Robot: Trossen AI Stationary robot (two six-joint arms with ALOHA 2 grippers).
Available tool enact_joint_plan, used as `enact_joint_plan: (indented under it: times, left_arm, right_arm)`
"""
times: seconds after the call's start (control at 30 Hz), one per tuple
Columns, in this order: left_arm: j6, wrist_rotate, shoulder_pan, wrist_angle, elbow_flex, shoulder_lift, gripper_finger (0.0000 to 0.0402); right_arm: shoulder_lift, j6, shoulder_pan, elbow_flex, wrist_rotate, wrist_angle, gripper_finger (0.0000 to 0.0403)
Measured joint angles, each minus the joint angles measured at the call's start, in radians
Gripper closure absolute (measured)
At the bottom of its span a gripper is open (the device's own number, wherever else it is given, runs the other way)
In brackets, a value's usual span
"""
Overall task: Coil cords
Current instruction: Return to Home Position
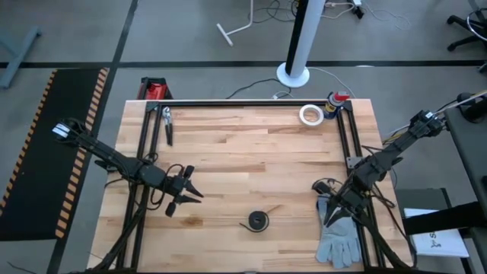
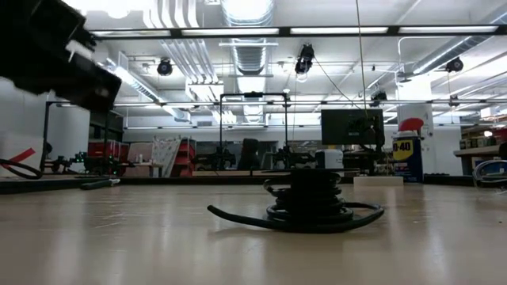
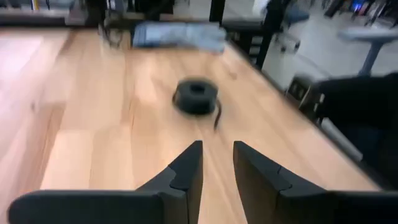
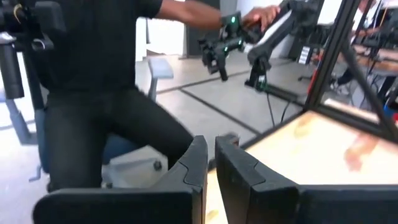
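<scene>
My left pincer [image 1: 192, 192] hangs over the left part of the table [image 1: 243, 144], fingers spread and empty, facing the cord [image 1: 256, 221]. The cord lies apart from it on the bare wood between my two pincers, a small tight black coil with one loose end trailing out. My right pincer [image 1: 329, 217] hovers at the grey glove [image 1: 340, 242] by the table's right edge, fingers almost pressed together, pinching nothing.

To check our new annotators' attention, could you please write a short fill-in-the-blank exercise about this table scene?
The black cord lies on the table as a tight ____. The left gripper, fingers open, holds ____. The right gripper hangs by the grey ____. The tape roll near the WD-40 can is ____.
Missing: coil; nothing; glove; white.
</scene>
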Motion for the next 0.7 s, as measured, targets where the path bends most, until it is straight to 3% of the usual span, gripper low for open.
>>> enact_joint_plan:
  times: [0.37, 0.53, 0.7]
  left_arm:
    - [-0.001, 0.000, 0.000, -0.024, -0.142, -0.163, 0.0315]
    - [0.000, 0.001, 0.008, -0.143, -0.142, -0.306, 0.0306]
    - [0.000, 0.001, 0.027, -0.149, -0.142, -0.408, 0.0297]
  right_arm:
    - [-0.132, 0.000, 0.000, -0.207, 0.000, -0.003, 0.0373]
    - [-0.239, 0.000, 0.000, -0.275, 0.000, -0.010, 0.0379]
    - [-0.377, 0.000, 0.000, -0.332, -0.001, -0.009, 0.0376]
